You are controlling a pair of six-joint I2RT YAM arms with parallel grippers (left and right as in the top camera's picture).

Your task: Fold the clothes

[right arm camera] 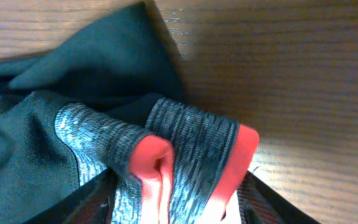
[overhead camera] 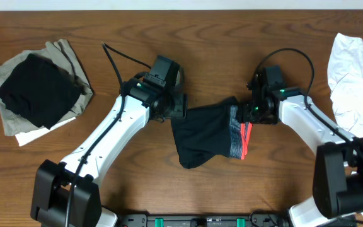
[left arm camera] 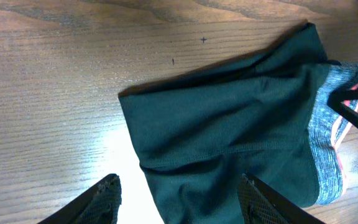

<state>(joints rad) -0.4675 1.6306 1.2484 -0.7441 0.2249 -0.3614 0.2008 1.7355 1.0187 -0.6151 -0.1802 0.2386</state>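
While right pincer sits open at shorts, left pincer hovers spread.

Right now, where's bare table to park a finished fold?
Bare wood between the folded stack and the left arm, and along the far edge. Crowded at centre around the black shorts; the white garment fills the right edge.

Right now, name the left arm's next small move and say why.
Probably lower the left end effector and close it on the hem of the shorts. It hangs open just above that loose edge, while the right end effector appears ready to pinch the bunched waistband, so both ends could then be pulled flat.
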